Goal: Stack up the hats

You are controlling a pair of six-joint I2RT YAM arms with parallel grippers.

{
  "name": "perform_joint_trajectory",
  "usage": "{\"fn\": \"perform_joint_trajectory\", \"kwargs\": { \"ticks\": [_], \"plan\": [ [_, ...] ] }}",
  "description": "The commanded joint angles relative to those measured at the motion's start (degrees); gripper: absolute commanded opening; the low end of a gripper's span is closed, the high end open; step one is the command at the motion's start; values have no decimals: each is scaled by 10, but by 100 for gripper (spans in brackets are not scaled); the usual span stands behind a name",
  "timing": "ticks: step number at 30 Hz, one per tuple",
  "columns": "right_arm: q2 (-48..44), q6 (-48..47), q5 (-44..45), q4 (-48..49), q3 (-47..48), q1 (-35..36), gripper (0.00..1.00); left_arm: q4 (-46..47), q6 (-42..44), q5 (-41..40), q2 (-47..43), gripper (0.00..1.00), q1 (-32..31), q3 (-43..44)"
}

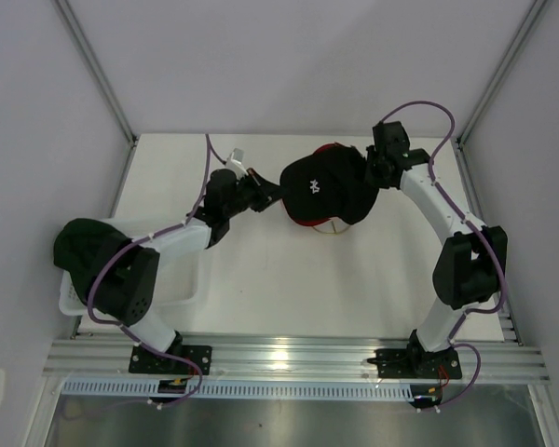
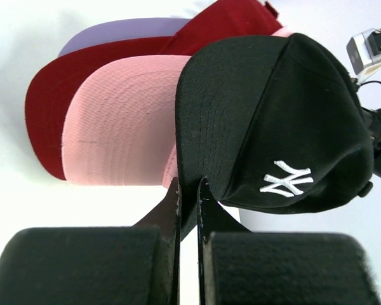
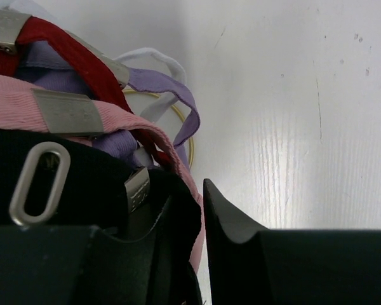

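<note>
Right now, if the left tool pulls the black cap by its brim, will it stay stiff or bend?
The black cap brim looks flat and firm where the left tool pinches it, so probably stiff. Its fabric crown likely flexes. Resting on the pink cap, it may slide off.

Only readable mark: white embroidered interlocking "NY" logo on the front of the black cap (image 2: 286, 121), clear in the left wrist view. Same logo is visible in the top view as a small white mark on the crown, too small to read as letters. The metal strap buckles in the right wrist view show no legible text.
</note>
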Motion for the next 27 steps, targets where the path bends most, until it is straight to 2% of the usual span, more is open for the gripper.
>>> {"fn": "perform_joint_trajectory", "kwargs": {
  "ticks": [1,10,13,18,22,26,27],
  "plan": [
    [15,3,-10,-25,-18,4,27,-134,34,-82,42,1,-4,-48],
    [17,3,-24,-17,-20,-19,33,-173,83,-75,67,1,-5,-43],
    [17,-2,-32,-15,-11,-24,41,-177,100,-64,67,1,-5,-43],
    [14,-21,-52,-46,46,-25,62,-184,129,-58,28,1,-5,-45],
    [4,-40,-64,-90,101,-26,69,-227,170,-59,-20,9,-5,-17],
    [-2,-50,-74,-128,159,-25,73,-271,210,-58,-69,32,-5,13],
    [-2,-51,-83,-135,170,-26,75,-283,214,-59,-83,34,-5,19]
  ]
}}
